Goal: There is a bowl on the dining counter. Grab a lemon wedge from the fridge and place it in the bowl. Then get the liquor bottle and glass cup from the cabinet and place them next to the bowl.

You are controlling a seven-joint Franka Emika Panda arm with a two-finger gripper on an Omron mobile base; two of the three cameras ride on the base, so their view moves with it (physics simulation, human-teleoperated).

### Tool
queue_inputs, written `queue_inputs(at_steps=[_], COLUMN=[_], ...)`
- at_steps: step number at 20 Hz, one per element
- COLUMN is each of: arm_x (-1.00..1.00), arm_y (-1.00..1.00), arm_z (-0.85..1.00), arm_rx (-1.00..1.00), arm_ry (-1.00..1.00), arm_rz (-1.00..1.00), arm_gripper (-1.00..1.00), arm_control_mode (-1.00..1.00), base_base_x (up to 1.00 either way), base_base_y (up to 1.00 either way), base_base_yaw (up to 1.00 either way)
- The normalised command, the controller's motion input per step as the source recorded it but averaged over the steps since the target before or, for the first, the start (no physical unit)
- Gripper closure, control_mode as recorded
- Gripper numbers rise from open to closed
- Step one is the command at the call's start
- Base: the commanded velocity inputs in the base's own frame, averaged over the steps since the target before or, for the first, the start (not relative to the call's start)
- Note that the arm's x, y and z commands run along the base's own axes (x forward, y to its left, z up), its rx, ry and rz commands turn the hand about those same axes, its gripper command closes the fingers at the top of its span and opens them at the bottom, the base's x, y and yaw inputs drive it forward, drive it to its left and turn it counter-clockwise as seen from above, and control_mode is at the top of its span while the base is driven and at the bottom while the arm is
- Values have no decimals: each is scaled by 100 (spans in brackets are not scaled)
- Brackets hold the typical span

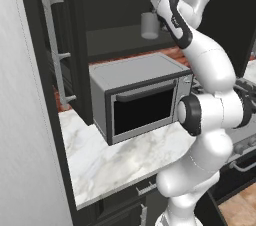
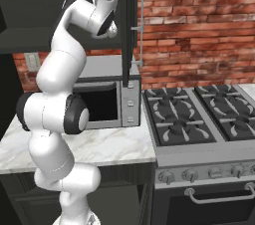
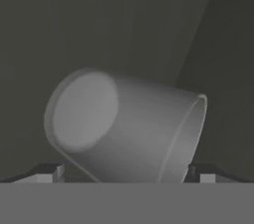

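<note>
A clear glass cup [image 1: 149, 25] stands upright on the shelf of the open dark cabinet [image 1: 115, 37] above the microwave. My gripper [image 1: 158, 19] reaches into the cabinet right beside the cup. In the hand view the glass cup [image 3: 124, 126] looms large and close and looks tipped sideways because the hand is rolled. The gripper [image 3: 126, 176] is open, with one fingertip [image 3: 49, 172] on each side of the cup and apart from it. The bowl, lemon wedge and liquor bottle are out of view.
A grey microwave [image 1: 140, 95] sits on the marble counter [image 1: 115, 165] under the cabinet. The cabinet door [image 1: 52, 50] hangs open at the left, and the other door's edge [image 2: 130, 20] is near the hand. A gas stove [image 2: 199, 114] lies to the right.
</note>
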Motion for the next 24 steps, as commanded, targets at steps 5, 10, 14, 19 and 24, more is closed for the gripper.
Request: queue_inputs(at_steps=[5,10,14,19,24], arm_x=[0,0,1,1,-23], arm_y=[0,0,0,3,0], arm_z=[-26,-26,-30,-25,-8], arm_rx=[0,-1,-3,-3,0], arm_ry=[0,0,0,0,-3], arm_rz=[0,0,0,0,0], arm_gripper=[-100,-100,-100,100,100], arm_control_mode=[-100,-100,-100,-100,-100], base_base_x=[0,0,0,0,0], base_base_y=[0,0,0,0,0], base_base_yaw=[0,0,0,0,0])
